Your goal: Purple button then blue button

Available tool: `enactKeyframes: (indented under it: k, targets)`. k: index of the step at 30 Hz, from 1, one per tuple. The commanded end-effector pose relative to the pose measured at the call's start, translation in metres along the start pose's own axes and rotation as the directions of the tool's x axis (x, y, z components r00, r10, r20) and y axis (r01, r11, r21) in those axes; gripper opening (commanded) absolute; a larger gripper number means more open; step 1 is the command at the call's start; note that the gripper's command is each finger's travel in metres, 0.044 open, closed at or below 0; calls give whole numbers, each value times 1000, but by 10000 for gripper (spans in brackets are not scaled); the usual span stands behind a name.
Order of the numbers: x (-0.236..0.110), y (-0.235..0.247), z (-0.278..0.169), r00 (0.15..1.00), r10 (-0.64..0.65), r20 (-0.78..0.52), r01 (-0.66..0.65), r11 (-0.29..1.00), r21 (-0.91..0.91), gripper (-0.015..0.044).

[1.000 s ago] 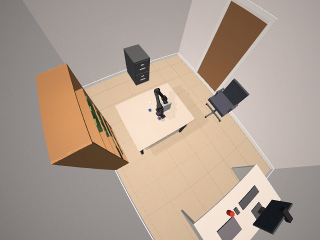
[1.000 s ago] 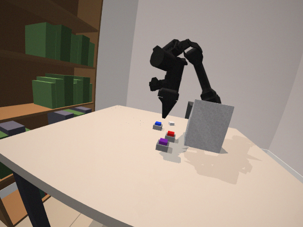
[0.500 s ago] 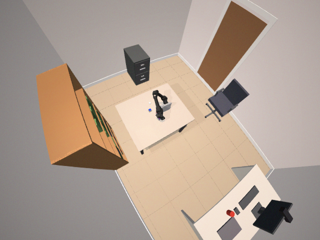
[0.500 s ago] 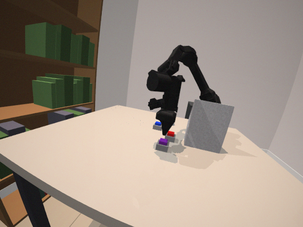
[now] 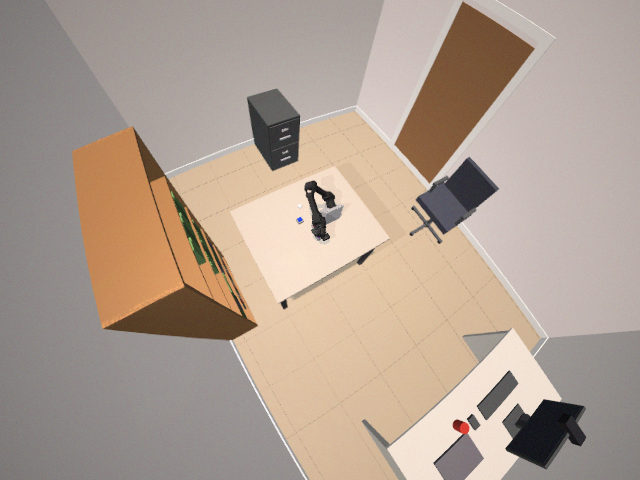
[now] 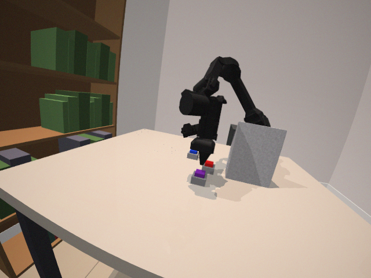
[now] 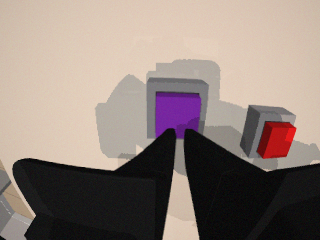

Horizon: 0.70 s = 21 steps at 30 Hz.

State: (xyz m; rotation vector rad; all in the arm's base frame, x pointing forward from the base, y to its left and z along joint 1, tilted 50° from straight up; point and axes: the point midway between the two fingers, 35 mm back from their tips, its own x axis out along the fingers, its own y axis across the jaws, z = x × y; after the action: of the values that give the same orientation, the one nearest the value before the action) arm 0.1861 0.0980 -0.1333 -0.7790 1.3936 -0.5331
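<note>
The purple button [image 6: 199, 173] [image 7: 178, 112] sits on a grey base on the table, nearest the front of the row. My gripper [image 6: 204, 161] [image 7: 179, 136] is shut and empty, pointing down with its tips a short way above the purple button. The red button [image 6: 208, 164] [image 7: 276, 139] stands just behind it. The blue button [image 6: 193, 151] [image 5: 299, 220] is farthest back, partly behind the gripper. In the overhead view the arm hides the purple and red buttons.
A large grey box [image 6: 255, 153] [image 5: 333, 211] stands right of the buttons, close to the arm's base. A small white block [image 5: 299, 205] lies beyond the blue button. A bookshelf [image 6: 54, 98] stands left of the table [image 6: 119, 203].
</note>
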Motion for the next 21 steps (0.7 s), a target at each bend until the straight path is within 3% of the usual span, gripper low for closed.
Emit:
enactKeyframes:
  k: [1,21]
  targets:
    - [1,-1,0,1000,-3,2,3,1000,-4,20]
    - [28,-1,0,1000,-4,3,4,1000,-4,20]
